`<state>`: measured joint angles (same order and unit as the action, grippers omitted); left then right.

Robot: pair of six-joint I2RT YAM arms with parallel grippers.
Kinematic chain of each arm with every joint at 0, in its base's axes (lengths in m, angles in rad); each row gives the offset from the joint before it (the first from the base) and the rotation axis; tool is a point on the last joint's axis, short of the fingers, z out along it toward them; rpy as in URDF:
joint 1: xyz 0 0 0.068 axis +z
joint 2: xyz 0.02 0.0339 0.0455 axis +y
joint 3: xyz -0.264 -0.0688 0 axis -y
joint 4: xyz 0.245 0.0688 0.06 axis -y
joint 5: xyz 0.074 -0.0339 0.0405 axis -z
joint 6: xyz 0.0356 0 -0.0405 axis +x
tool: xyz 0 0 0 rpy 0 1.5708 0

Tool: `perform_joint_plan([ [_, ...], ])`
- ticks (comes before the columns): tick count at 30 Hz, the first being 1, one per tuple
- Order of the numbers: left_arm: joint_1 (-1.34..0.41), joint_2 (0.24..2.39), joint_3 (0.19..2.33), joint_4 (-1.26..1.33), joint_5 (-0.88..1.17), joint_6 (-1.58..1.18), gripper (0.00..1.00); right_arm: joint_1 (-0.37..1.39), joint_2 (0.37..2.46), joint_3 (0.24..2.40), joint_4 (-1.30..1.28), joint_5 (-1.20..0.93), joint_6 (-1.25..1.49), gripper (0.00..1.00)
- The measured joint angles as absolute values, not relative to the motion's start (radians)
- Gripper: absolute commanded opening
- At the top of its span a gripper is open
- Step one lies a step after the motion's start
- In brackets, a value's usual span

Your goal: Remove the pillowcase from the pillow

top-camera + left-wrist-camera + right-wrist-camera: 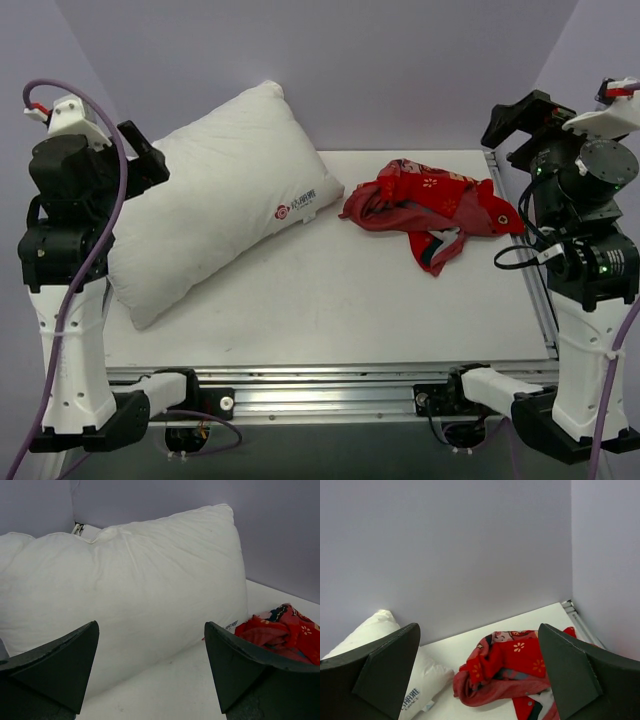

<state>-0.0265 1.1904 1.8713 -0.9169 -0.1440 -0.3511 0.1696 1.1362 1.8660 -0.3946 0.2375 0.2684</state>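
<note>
Pillowcase, one, beside one pillow; left end effector, right end effector, both released.

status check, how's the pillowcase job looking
Left end effector open, empty; right end effector open, empty. Pillowcase off, crumpled on table beside bare pillow. Nothing in the way.

White plump pillow, crumpled red fabric pillowcase
Red round logo and dark text on white; gold flowers, white lining on red.

Blk/wht arms, purple cables.
</note>
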Motion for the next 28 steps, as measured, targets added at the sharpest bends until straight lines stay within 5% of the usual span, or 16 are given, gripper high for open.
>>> perform_joint_plan([
  [17,-0.046,0.873,2.083,-1.046,-0.237,-0.234,0.94,0.210,0.772,1.692,-0.357,0.375,0.135,0.99],
  [28,-0.091,0.852,2.090,-1.118,-0.303,-0.212,0.94,0.256,0.752,1.671,-0.349,0.434,0.097,0.99],
])
